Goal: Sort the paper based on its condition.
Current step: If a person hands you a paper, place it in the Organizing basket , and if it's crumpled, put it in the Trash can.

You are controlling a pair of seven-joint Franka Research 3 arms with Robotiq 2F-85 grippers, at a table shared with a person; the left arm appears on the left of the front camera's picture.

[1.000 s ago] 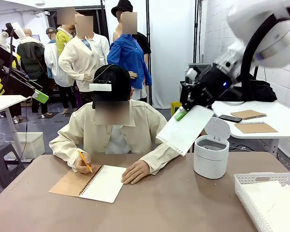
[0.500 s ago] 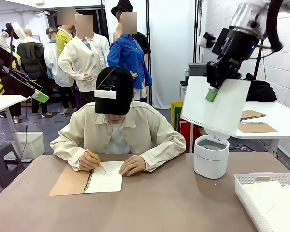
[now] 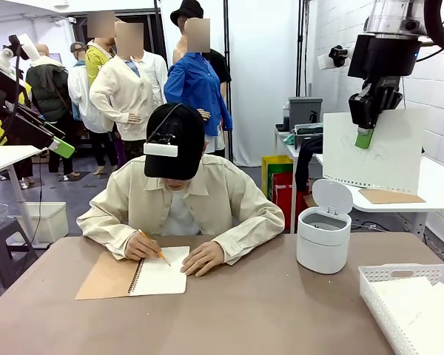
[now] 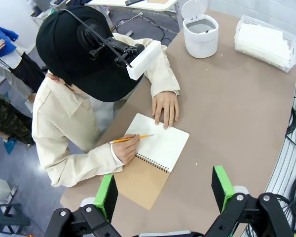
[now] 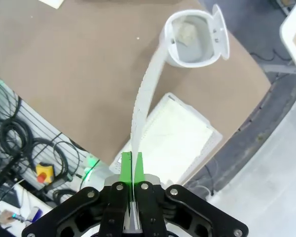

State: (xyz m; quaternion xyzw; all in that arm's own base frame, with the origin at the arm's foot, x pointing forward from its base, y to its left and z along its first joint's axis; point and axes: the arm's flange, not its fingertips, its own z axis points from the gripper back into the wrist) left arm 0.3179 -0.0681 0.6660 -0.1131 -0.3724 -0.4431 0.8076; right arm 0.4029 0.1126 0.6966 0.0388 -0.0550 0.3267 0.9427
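My right gripper (image 3: 365, 137) hangs high at the right, shut on the top edge of a white sheet of paper (image 3: 392, 155) with faint pencil scribbles and a torn perforated lower edge. The sheet dangles above and behind the white lidded bin (image 3: 323, 240). In the right wrist view the green pads (image 5: 126, 168) pinch the paper (image 5: 145, 89), seen edge-on and curving down toward the bin (image 5: 192, 42), which holds a crumpled wad. My left gripper (image 4: 164, 192) is open, high above the table with nothing between its fingers.
A person across the table writes with a pencil in a spiral notebook (image 3: 137, 275), one hand flat on the page. A white slotted basket (image 3: 411, 303) with flat sheets sits at the front right. The bin's lid stands open.
My right arm has swung the sheet up and to the right, from beside the person's shoulder to high above the bin. The person keeps writing.
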